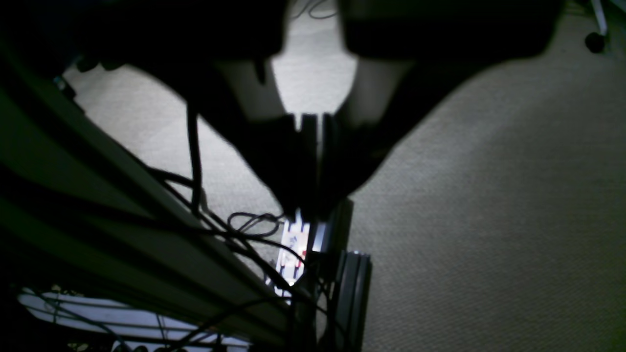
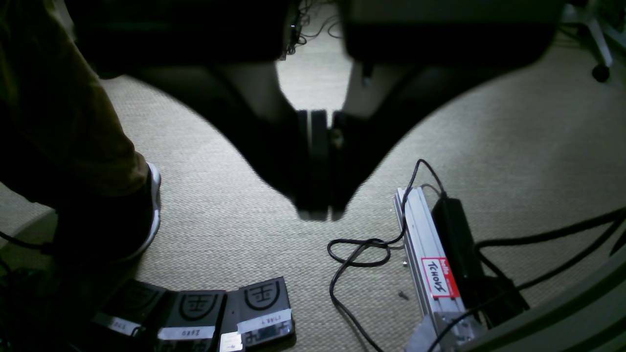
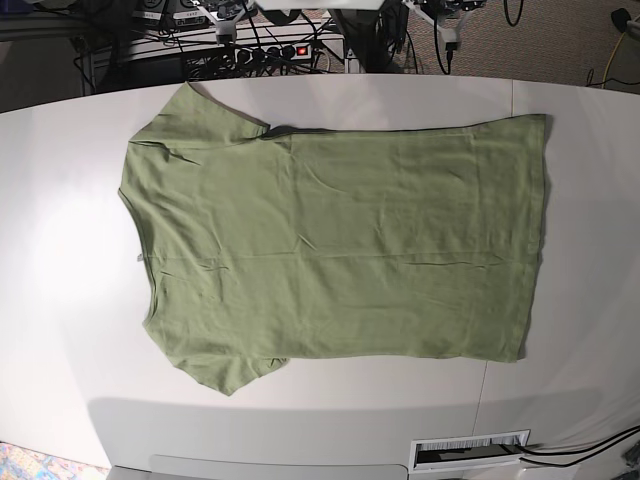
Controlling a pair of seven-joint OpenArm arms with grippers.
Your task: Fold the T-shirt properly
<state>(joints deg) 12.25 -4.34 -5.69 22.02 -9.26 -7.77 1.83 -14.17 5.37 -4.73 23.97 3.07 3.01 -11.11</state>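
- T-shirt (image 3: pixel 340 250) is lying flat and unfolded across the middle of the white table (image 3: pixel 60 330), neck toward frame left, hem toward frame right.
- Left gripper (image 1: pixel 310 208) is hanging over carpet (image 1: pixel 489 220), fingers pressed together, holding nothing.
- Right gripper (image 2: pixel 315 208) is hanging likewise, pressed together, above foot pedals (image 2: pixel 220 310).

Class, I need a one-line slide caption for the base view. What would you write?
Olive-green T-shirt spread flat and unfolded on the white table, collar toward the picture's left, hem toward its right, parts of both arms in sight at the top edge.
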